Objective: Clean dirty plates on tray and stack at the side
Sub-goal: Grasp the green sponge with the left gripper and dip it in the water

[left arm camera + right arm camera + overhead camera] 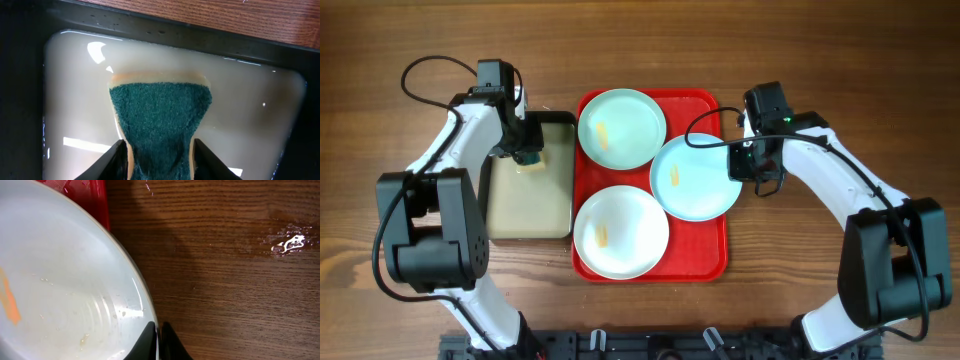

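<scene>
The red tray (pixel 712 258) holds three plates: a pale blue one (pixel 622 128) at the back, a white one (pixel 621 232) at the front, and a pale blue one (pixel 695 177) overhanging the tray's right rim. Each has a yellowish smear. My right gripper (pixel 748 168) is shut on the rim of the right pale blue plate (pixel 60 280); the tray's edge (pixel 98 200) shows behind it. My left gripper (pixel 527 152) is closing on a green-topped sponge (pixel 159 125) in the milky water of the black-rimmed tray (pixel 165 27).
The black-rimmed tray (pixel 528 195) of beige liquid stands left of the red tray. A small wet patch (pixel 287 242) lies on the wooden table to the right of the plate.
</scene>
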